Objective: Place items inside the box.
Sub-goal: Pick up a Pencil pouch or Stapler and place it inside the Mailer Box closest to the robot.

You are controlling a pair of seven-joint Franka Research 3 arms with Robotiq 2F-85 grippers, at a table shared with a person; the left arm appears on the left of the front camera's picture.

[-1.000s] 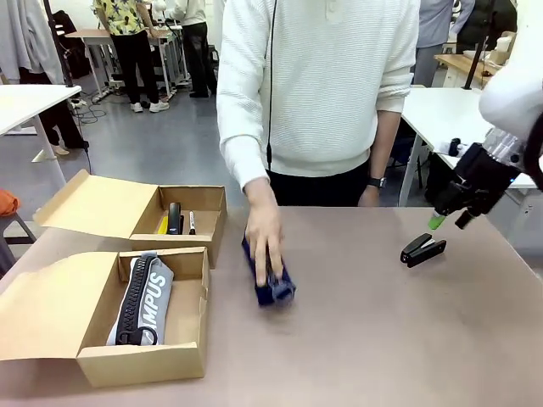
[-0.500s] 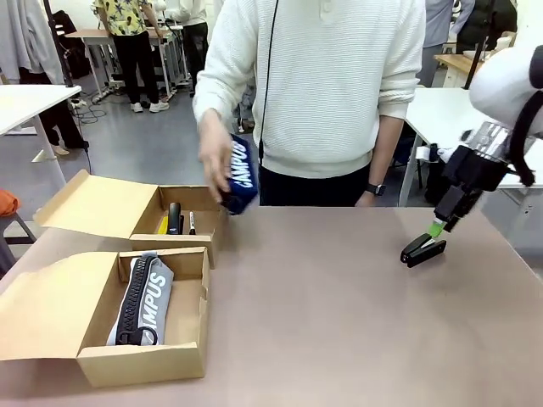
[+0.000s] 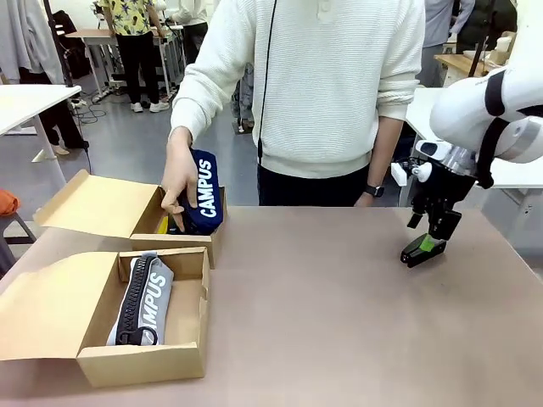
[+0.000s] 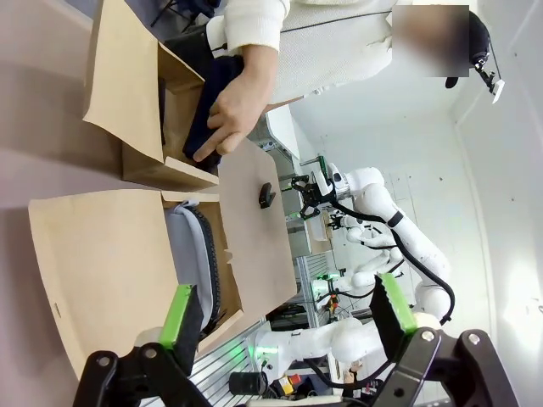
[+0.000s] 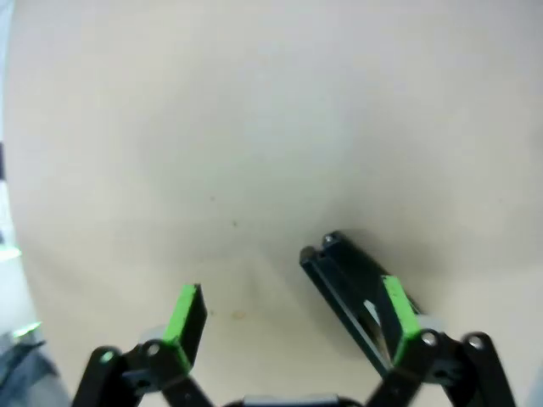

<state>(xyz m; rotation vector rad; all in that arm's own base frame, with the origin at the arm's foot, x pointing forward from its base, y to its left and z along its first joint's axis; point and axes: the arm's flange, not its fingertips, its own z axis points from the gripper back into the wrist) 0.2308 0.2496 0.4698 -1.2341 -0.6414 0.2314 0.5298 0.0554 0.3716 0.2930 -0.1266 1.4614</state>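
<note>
A person's hand (image 3: 178, 182) holds the navy "CAMPUS" case (image 3: 204, 199) upright over the far cardboard box (image 3: 212, 229), and the case dips into it. The near cardboard box (image 3: 140, 360) holds the grey pencil case (image 3: 144, 301). At the right, a black stapler (image 3: 417, 253) lies on the table. My right gripper (image 3: 428, 244) hangs open just above it. In the right wrist view the stapler (image 5: 344, 284) lies against the right finger (image 5: 397, 309) of the right gripper (image 5: 293, 305). My left gripper (image 4: 287, 305) is open and holds nothing, looking over both boxes from the side.
Both boxes have their flap lids (image 3: 42, 305) folded out to the left. The person stands at the far edge behind the table (image 3: 339, 322). Other tables and people are farther back.
The person picked the navy case up from the middle of the table and carried it left to the far box. My right gripper came down over the stapler.
</note>
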